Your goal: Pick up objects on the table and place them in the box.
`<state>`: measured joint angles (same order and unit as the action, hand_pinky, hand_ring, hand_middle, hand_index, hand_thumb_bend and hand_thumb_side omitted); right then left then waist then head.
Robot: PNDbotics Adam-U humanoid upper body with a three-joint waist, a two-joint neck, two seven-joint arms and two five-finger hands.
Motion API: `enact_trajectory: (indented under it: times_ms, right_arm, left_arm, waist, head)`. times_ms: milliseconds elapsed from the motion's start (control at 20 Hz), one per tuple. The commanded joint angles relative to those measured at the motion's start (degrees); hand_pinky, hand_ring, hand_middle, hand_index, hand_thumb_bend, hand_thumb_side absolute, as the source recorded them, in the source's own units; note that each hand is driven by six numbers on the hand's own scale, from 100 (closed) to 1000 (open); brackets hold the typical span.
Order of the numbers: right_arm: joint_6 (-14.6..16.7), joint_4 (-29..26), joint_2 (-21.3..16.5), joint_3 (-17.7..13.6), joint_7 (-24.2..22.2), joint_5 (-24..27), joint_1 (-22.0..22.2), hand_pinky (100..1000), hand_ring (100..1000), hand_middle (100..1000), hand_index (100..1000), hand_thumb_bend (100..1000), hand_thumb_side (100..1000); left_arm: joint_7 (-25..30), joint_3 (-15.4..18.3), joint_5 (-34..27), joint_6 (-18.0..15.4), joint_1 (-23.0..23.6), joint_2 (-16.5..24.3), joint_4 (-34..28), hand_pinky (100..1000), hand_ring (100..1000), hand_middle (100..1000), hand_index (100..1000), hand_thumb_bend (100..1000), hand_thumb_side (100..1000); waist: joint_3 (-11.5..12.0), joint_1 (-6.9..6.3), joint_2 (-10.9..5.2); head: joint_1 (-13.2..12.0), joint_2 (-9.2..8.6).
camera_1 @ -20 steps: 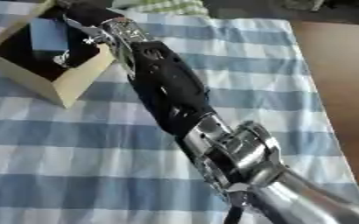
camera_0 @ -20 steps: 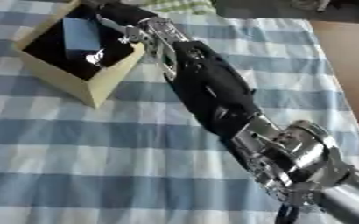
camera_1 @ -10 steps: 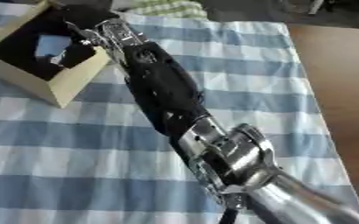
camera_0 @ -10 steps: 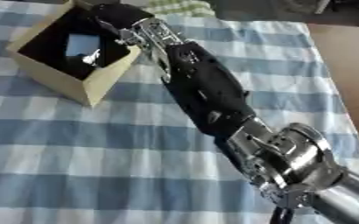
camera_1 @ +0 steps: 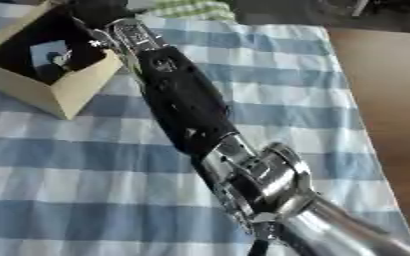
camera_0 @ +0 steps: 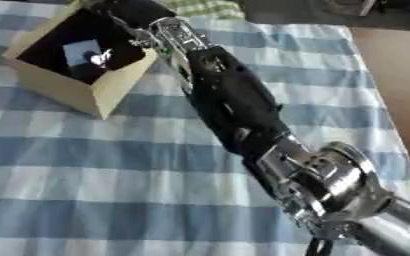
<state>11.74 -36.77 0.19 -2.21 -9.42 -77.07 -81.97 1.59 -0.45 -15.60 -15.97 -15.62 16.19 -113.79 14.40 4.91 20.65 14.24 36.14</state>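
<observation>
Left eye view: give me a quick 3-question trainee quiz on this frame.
1. True or false: the box lies on its side.
2. What lies inside the box? A) a pale blue item B) a red ball C) nothing
3. The cloth on the table is checked blue and ____.

Key: 1 false, it stands upright with its opening up. 2 A. 3 white. The right robot hand is at the box's far rim; its fingers cannot be made out.

We see the tabletop point(camera_0: 86, 165) under a blue-and-white checked cloth point(camera_0: 112, 200), the box point(camera_0: 103, 92) sitting far left.
</observation>
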Motion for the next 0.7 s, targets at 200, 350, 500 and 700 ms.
enact_trajectory:
  times_ms: [200,350,500,700]
  right_arm:
    - [1.8,-8.6,-3.7,1.1,-1.4,14.8,-2.2,824,838,776,943,100,811]
    - [1.0,-12.7,-6.3,2.9,-3.4,22.8,-1.9,814,820,758,916,100,812]
    - [0.5,-17.5,-10.0,5.2,-5.3,28.6,-1.1,807,805,743,890,100,788]
    - [0.0,-25.2,-14.9,7.7,-6.7,35.9,1.6,788,772,709,862,100,733]
  left_arm:
    - [-0.1,0.5,-0.2,0.0,-0.2,0.7,-0.8,642,655,723,775,111,781]
    - [-0.2,0.6,-0.2,-0.1,-0.1,0.8,-0.8,642,655,723,775,109,779]
    - [-0.5,0.9,0.0,-0.2,0.3,1.0,-0.8,642,655,723,775,106,777]
    - [-0.8,1.2,0.2,-0.7,0.4,1.3,-0.8,642,655,722,775,100,772]
  waist:
    - [-1.0,-0.98,-1.89]
    - [-1.6,-1.33,-2.18]
    - [-2.4,-1.77,-2.45]
    - [-3.4,-2.44,-2.71]
  head:
    - [-1.8,-0.27]
    - [-3.2,0.11]
    - [-4.7,0.62]
    - [-6.5,1.28]
